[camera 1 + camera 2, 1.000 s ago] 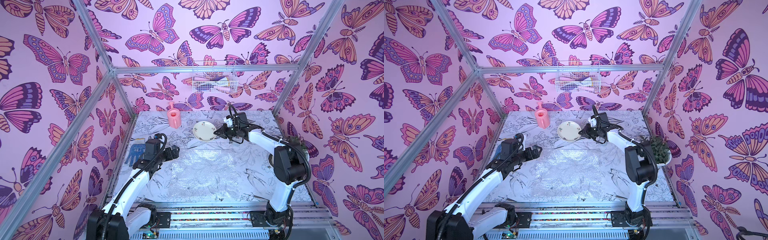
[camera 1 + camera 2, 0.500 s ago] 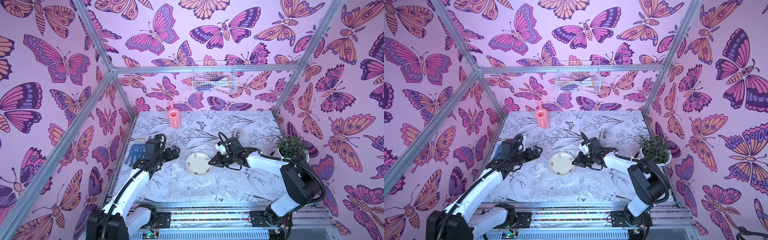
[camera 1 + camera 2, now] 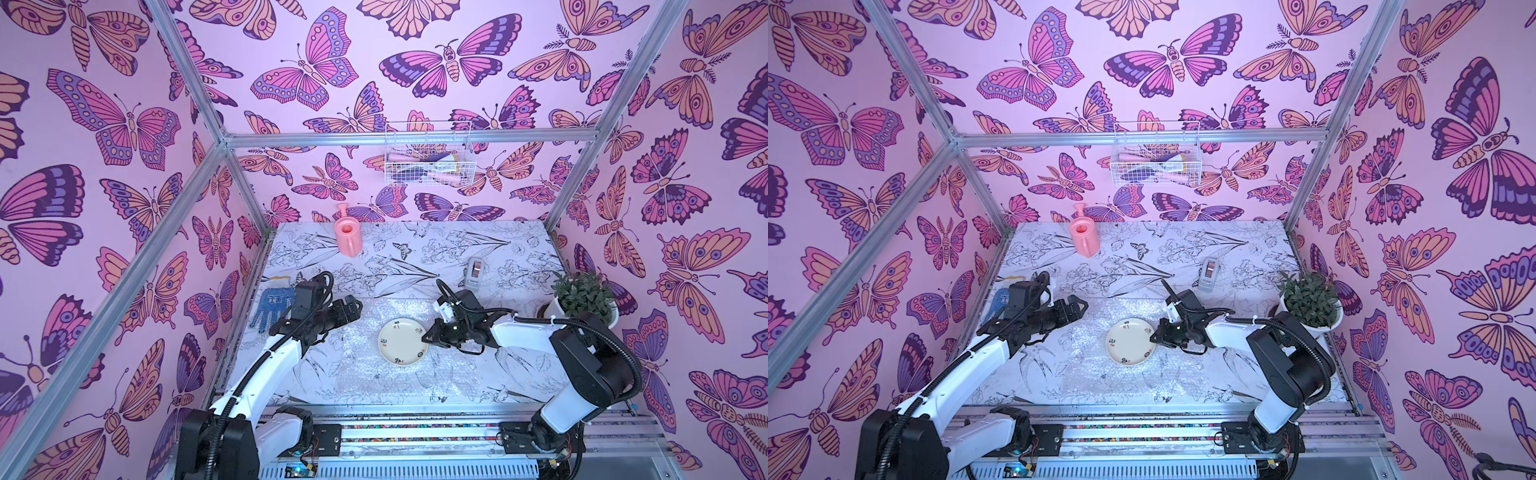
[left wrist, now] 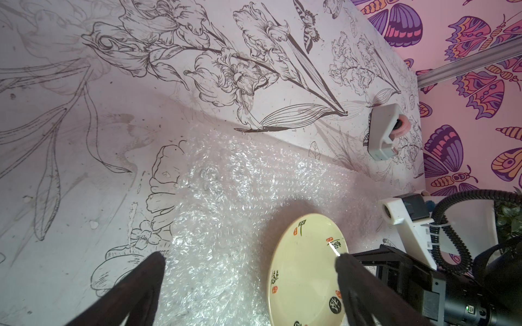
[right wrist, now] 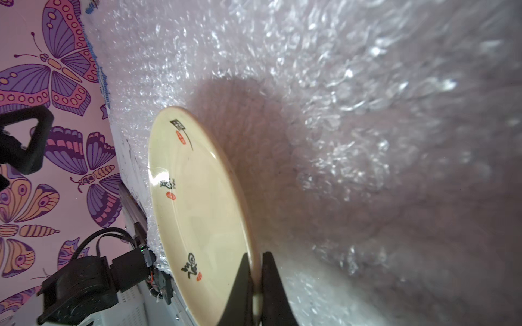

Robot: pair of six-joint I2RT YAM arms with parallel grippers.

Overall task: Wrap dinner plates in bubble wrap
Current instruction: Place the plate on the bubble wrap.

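Observation:
The dinner plate point(image 3: 402, 341) point(image 3: 1130, 341) is small, round and cream-white, with dark and red motifs on its rim. It hangs over the middle of the bubble wrap point(image 3: 365, 374) point(image 3: 1088, 365), a clear crinkly sheet spread flat on the table, and casts a shadow on it. My right gripper point(image 3: 426, 337) point(image 5: 255, 255) is shut on the plate's right rim, one finger above and one below. In the right wrist view the plate point(image 5: 197, 203) stands apart from the bubble wrap point(image 5: 367, 113). My left gripper point(image 3: 357, 307) point(image 4: 248, 255) is open and empty at the wrap's far left corner, left of the plate point(image 4: 305, 271).
A pink watering can point(image 3: 348, 237) stands at the back. A grey tape dispenser point(image 3: 475, 272) sits behind my right gripper. A potted plant point(image 3: 582, 295) is at the right edge, a blue glove point(image 3: 272, 307) at the left edge. A wire basket point(image 3: 428, 162) hangs on the back wall.
My right arm has carried the plate from the back of the table forward to a spot over the bubble wrap. The left arm has stayed where it was.

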